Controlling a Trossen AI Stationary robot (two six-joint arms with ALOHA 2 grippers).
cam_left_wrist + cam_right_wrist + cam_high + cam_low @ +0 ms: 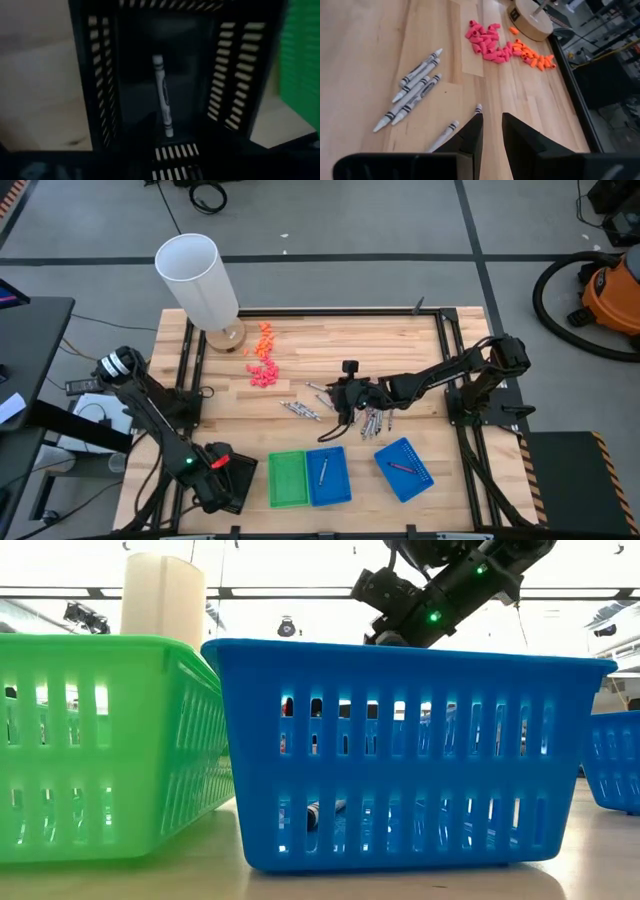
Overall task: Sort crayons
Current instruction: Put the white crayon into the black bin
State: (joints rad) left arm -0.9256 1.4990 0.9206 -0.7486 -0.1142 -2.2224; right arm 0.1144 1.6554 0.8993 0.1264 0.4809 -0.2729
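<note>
Surface: a pale wooden table (300, 345) with a black frame, standing on a grey floor.
High view, landmark: a green slotted plastic tray (288, 480) sits at the near edge.
High view, trays: a blue slotted plastic tray (338, 482) touches the green tray's right side and holds one silver-grey crayon (323, 470). A second blue tray (418, 477) lies well to the right, turned at an angle, with a magenta-pink crayon (402, 467) in it.
High view, loose crayons: a silver-grey heap (374, 421) lies beyond the green tray and to its right, with a few strays (300, 409) just left of the heap.
High view, other things: chunky orange and pink bits (263, 362) lie farther back, and a tall white cylinder (197, 277) stands beyond them.
High view, arms: the left gripper (226, 473) is just left of the green tray. The right gripper (342, 408) hangs beside the heap.
Low view: the green tray and first blue tray fill the front, with the right arm (440, 590) above them.
Left wrist view: a black slotted tray (95, 75) beside the green tray holds one silver-grey crayon (162, 95). The left gripper's jaws stand partly open.
Right wrist view: the right gripper's fingers (472, 135) stand slightly apart with only bare wood between them, and silver-grey crayons lie just ahead.
</note>
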